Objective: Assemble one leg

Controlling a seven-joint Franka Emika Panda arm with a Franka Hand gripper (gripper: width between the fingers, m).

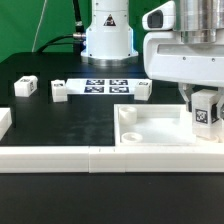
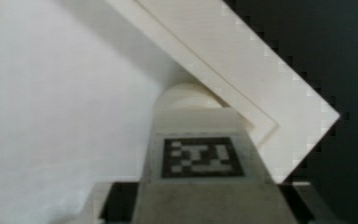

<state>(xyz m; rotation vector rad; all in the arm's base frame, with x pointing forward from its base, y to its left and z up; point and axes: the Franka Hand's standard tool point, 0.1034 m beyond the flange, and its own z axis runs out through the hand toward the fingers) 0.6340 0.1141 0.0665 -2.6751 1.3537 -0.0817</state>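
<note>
Gripping jaws: closed on the leg [image 1: 206,111], which is held upright between the two fingers [image 2: 119,203].
Leg: a small white cuboid block of smooth plastic, with a black-and-white square tag on its face; it is held at the corner of the tray piece [image 1: 160,128], at the exterior view's right.
Tray piece: large, flat and white with raised rims, laid on the black surface [image 1: 60,125].
Other blocks: similar white blocks [image 1: 58,92] are seen near the marker board [image 1: 105,85], well apart from the jaws.
Border bars: long white bars [image 1: 50,158] are laid in front of the tray piece.
</note>
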